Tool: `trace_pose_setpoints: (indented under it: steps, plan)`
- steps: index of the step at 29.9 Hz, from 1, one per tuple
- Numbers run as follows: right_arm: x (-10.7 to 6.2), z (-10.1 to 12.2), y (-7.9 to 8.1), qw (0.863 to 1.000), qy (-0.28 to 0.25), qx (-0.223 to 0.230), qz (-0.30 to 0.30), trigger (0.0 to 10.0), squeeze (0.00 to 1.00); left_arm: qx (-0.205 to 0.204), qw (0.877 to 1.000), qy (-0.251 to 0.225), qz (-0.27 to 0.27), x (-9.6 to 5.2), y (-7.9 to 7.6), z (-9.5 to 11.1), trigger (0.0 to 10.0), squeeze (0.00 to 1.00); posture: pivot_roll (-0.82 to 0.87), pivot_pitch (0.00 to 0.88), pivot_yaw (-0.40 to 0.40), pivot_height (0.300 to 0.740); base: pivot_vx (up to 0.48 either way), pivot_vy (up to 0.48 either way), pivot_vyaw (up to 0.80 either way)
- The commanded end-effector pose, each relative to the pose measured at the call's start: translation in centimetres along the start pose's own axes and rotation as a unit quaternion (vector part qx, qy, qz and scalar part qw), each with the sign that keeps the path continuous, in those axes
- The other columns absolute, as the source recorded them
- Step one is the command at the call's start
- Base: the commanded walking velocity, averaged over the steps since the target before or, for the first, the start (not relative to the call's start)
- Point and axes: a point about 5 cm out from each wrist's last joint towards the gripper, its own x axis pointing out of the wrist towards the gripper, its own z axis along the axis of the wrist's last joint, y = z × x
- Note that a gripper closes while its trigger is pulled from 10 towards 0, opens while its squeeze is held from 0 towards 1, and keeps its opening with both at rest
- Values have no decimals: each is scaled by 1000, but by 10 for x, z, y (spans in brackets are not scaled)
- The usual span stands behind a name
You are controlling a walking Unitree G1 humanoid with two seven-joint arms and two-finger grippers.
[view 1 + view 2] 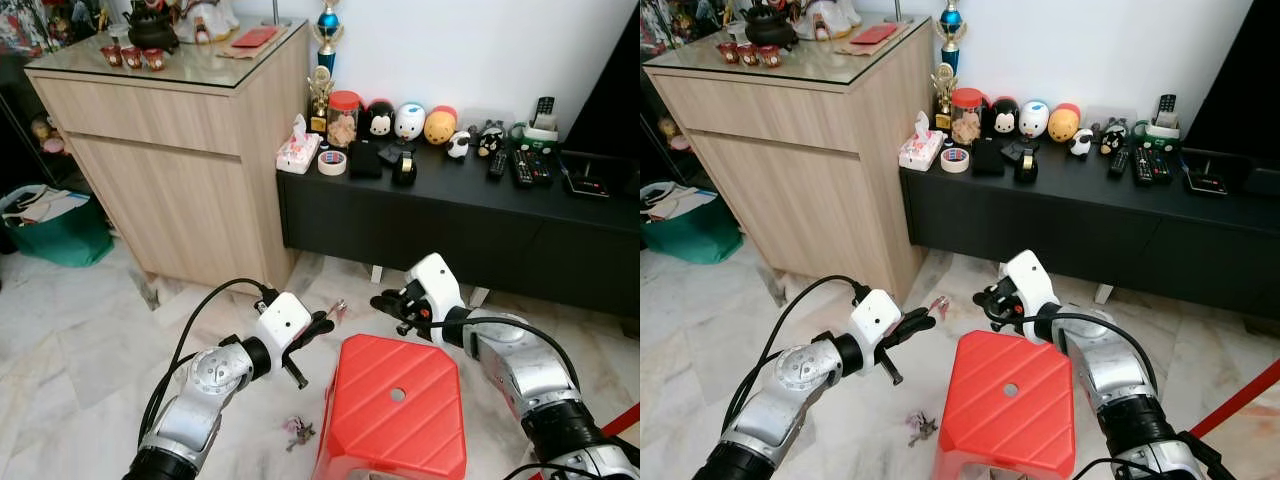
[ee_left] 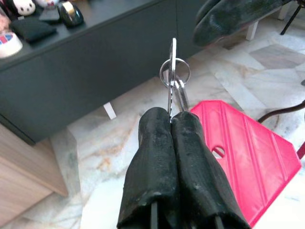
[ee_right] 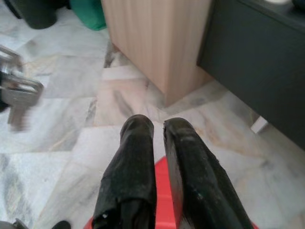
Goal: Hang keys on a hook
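My left gripper [image 1: 322,324] is shut on a flat silver key, and that key's ring and the other keys [image 2: 174,71] stick out past the fingertips. It holds the bunch above the floor, just left of the red stool [image 1: 395,410]. My right gripper [image 1: 385,303] hovers over the stool's far edge, a short way right of the keys and pointing at them. Its fingers [image 3: 136,138] are slightly open with nothing between them. In the right wrist view the held keys [image 3: 16,93] show as a blur. A second small bunch of keys [image 1: 297,432] lies on the marble floor below my left arm.
A wooden cabinet [image 1: 190,150] stands at the left. A low black console [image 1: 450,215] along the wall carries toys, a tape roll [image 1: 332,161], a tissue box and remotes. A green bag [image 1: 55,230] sits on the floor far left.
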Motion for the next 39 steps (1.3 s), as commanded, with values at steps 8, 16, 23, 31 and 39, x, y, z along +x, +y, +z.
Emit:
trace_pose_setpoints:
  steps: [8, 16, 23, 31, 39]
  plan:
    - [-3, -78, -9, 983, 65, 116, -124, 10000, 0, -102, 989, 21, 103, -16, 17, -30, 10000, 0, -24, 0, -24, 734, 0, 0, 0]
    - [-14, -155, 26, 946, 118, 225, -200, 10000, 0, -195, 946, 116, 231, -44, 19, -98, 10000, 0, -34, 0, 0, 734, 0, 0, 0]
    - [-29, -185, 37, 912, 137, 281, -268, 10000, 0, -248, 898, 195, 306, -70, 10, -141, 10000, 0, -44, 0, 14, 734, 0, 0, 0]
    - [-51, -211, 41, 891, 173, 290, -305, 10000, 0, -267, 859, 279, 336, -100, -18, -176, 10000, 0, -66, 0, 32, 734, 0, 0, 0]
    - [-53, -219, 47, 880, 219, 277, -318, 10000, 0, -285, 841, 313, 337, -109, -37, -190, 10000, 0, -97, 0, 56, 734, 0, 0, 0]
